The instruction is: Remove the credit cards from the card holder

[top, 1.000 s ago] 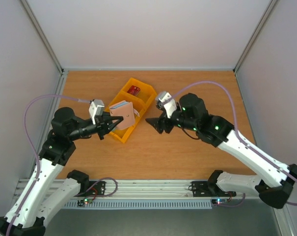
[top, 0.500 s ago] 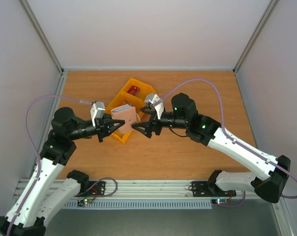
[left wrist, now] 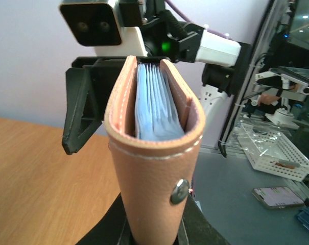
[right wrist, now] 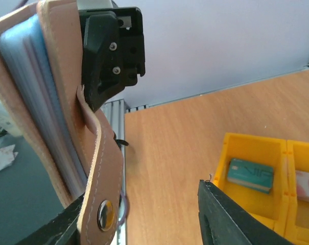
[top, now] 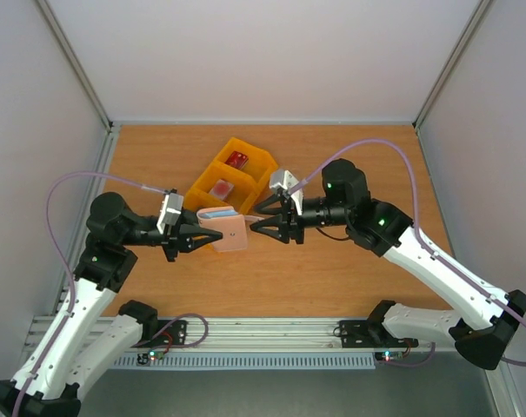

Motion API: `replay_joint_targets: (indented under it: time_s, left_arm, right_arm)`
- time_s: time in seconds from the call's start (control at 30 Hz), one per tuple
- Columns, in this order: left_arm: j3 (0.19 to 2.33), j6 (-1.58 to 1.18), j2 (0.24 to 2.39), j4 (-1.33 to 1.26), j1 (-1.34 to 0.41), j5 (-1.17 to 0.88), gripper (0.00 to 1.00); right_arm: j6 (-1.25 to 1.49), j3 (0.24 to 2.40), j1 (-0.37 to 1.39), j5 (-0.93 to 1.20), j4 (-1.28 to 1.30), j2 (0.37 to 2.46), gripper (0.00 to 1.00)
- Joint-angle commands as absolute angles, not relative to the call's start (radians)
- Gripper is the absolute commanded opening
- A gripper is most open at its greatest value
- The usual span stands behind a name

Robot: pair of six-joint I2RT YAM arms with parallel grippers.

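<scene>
Starting at your left, the left arm reaches in toward the middle of the table (top: 349, 148), and the left gripper (top: 193, 234) is clamped on the card holder (top: 228, 234). It grips the holder low down by its folded spine and holds it upright, off the wood. In the left wrist view you look straight into the holder's open top. The tan outer skin curves round a stack of pale blue pocket leaves (left wrist: 154, 102), and a metal snap button (left wrist: 182, 190) sits on the near face.

Just behind the holder you find the yellow tray (top: 209, 165), lying on a slant across the table. The dark red card (top: 237, 159) lies in its far compartment and the whitish-pink card (top: 221, 187) in the middle one. From above, the holder hides the near compartment. The right wrist view shows you the teal card (right wrist: 250, 173) lying flat there, next to the compartment with the pale card.

Further right, the right gripper (top: 256, 221) points at the holder's free edge with its jaws parted and nothing pinched between them. In the right wrist view the holder's flap (right wrist: 100, 168), with its snap, hangs against the gripper's left finger, and the other finger stands well apart from it. Whether the flap actually touches that finger you cannot tell. The right arm stretches back toward the table's right near corner.
</scene>
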State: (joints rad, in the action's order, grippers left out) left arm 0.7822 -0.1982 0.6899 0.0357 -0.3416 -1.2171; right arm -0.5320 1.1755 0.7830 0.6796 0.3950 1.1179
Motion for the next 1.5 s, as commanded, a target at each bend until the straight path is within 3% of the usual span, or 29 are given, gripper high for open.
replay_joint_targets:
  time_s: [0.0,0.2,0.63,0.7,0.87,1.13,1.17,1.23,1.3,1.4,1.47]
  left_arm:
    - [0.788,-0.151,0.686,-0.029,-0.339,-1.308,0.0]
    - [0.8,-0.074,0.694,0.041,-0.339,-1.218,0.0]
    - [0.78,-0.068,0.686,0.037,-0.342,-1.263,0.0]
    - [0.775,-0.1,0.691,0.017,-0.353,-1.275,0.0]
    - [0.767,-0.15,0.709,0.02,-0.359,-1.297,0.0]
    - [0.627,-0.418,0.744,-0.143,-0.359,-1.249,0.01]
    - [0.611,-0.437,0.748,-0.155,-0.36,-1.215,0.09]
    - [0.591,-0.442,0.758,-0.155,-0.359,-1.127,0.49]
    - [0.578,-0.452,0.776,-0.141,-0.36,-1.03,0.76]
    - [0.552,-0.464,0.795,-0.131,-0.36,-0.933,0.95]
    - [0.533,-0.459,0.799,-0.133,-0.359,-0.926,0.99]
  right_arm:
    - [-0.575,1.238,0.776,0.731,0.45,1.118,0.48]
    - [-0.589,1.276,0.856,0.744,0.458,1.179,0.51]
    - [-0.613,1.352,0.964,0.768,0.441,1.278,0.59]
    - [-0.606,1.352,0.966,0.823,0.421,1.288,0.51]
    - [-0.624,1.324,0.966,0.875,0.405,1.257,0.03]
    - [-0.512,1.177,0.945,0.612,0.334,1.137,0.01]
    - [-0.487,1.164,0.944,0.572,0.342,1.128,0.01]
    - [-0.445,1.149,0.944,0.515,0.361,1.124,0.01]
    - [-0.383,1.134,0.943,0.488,0.36,1.129,0.01]
    - [-0.273,1.106,0.943,0.421,0.357,1.133,0.01]
    - [-0.217,1.1,0.941,0.336,0.374,1.131,0.01]
